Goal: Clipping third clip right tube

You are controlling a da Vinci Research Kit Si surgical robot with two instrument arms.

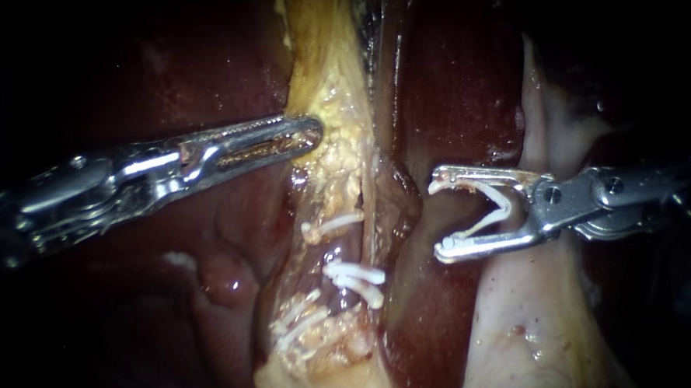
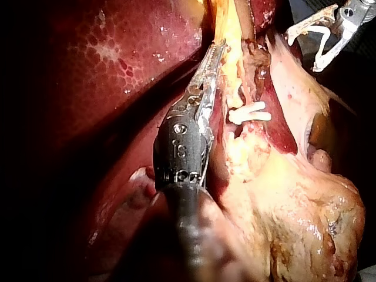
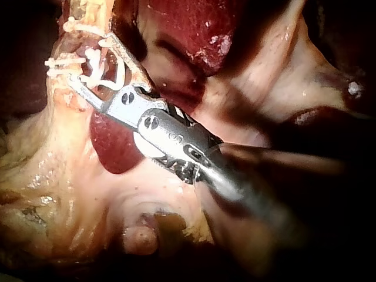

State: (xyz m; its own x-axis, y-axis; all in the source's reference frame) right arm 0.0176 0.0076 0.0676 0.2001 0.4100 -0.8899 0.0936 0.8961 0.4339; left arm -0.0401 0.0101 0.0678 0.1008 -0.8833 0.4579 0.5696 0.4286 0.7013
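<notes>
Left instrument [image 1: 305,134], right instrument [image 1: 438,216] shiny metal; clip [image 1: 491,214] matt, probably plastic; liver [image 1: 451,82] wet, glossy.

Left instrument [image 1: 309,132]: shaft blurring near its wrist camera, running off the endoscope view's left edge. Right instrument [image 1: 438,217]: shaft fading into darkness at the right edge, left wrist view cutting it off behind the loaded clip [image 1: 500,211]. Tube [image 1: 341,252] under the placed clips [image 1: 355,274]: lying mostly bare.

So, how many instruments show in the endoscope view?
2. The left instrument enters from the left, its tip against the yellowish tissue strip; the right instrument enters from the right, holding a white clip.
</notes>
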